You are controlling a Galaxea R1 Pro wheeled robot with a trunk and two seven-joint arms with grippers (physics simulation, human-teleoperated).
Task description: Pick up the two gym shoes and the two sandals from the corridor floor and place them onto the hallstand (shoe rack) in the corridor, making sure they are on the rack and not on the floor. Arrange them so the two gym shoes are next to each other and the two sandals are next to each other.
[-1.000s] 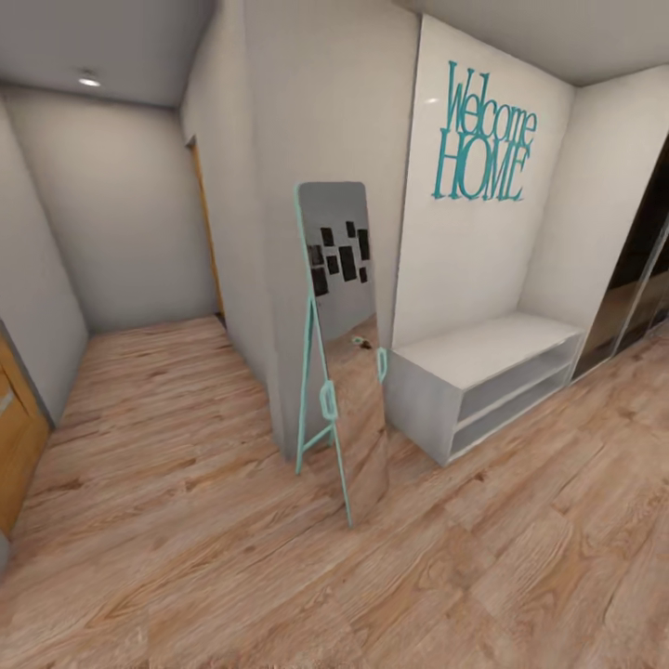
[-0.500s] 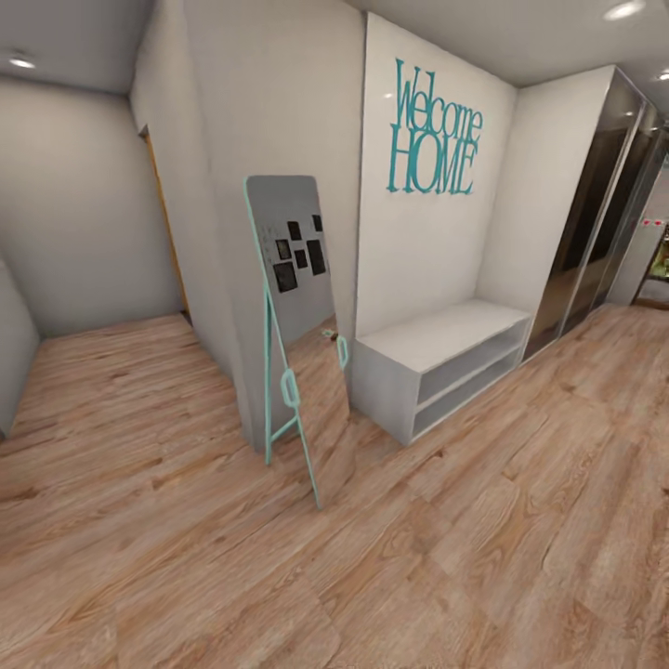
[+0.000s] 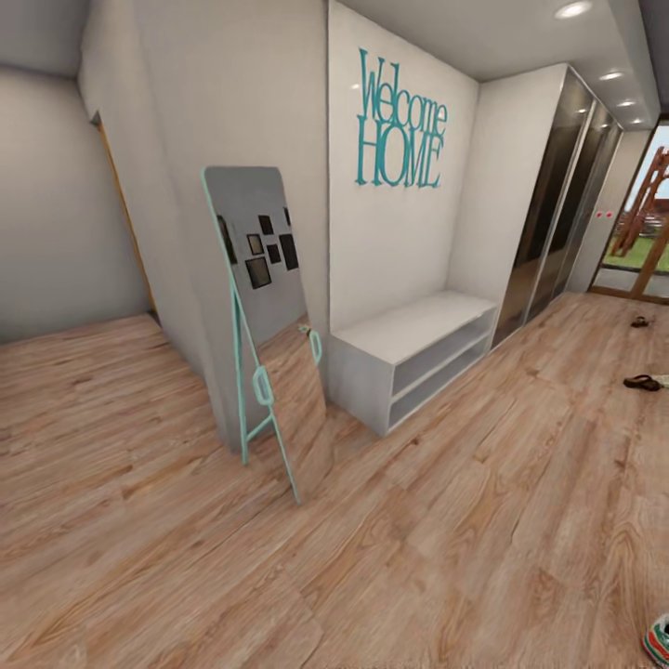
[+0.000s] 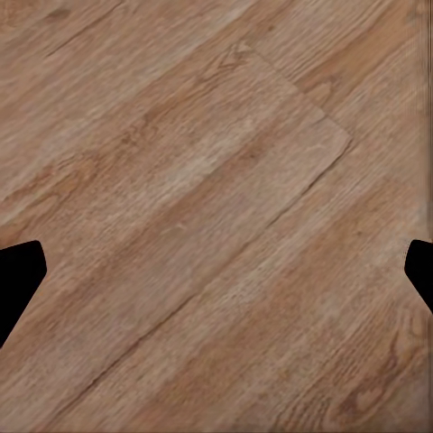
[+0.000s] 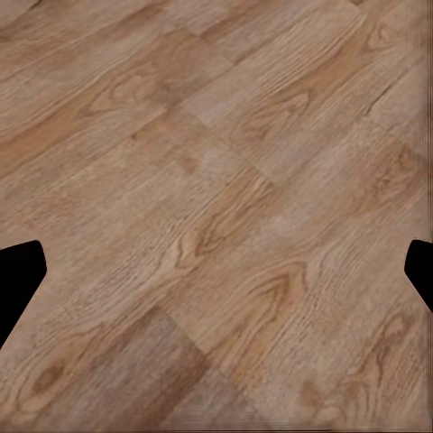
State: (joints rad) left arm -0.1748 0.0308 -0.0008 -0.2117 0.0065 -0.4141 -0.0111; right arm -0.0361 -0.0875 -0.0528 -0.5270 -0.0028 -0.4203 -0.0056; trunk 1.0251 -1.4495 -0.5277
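Corridor floor (image 3: pixel 437 520): light wood planks are spread across the whole head view, and bare planks are seen beneath both wrist cameras.
Plain grey bench (image 3: pixel 413 358): two open shelves are set under the "Welcome HOME" lettering (image 3: pixel 400 121); no upper shelves are seen, but it is judged to be the hallstand.
Mirror (image 3: pixel 269 325): a teal-framed standing mirror is leaned at the wall corner, just beside the bench.
Sandals: one dark sandal (image 3: pixel 642 382) is laid on the floor at the far right, another dark shape (image 3: pixel 640 321) beyond it, well apart.
Gym shoe (image 3: pixel 659 639): a white, green and red edge is cut off at the lower right corner, nearest the robot's right side.
Left gripper (image 4: pixel 216 271): spread wide, nothing held.
Right gripper (image 5: pixel 216 271): spread wide, nothing held; judged the nearer arm for the shoe.
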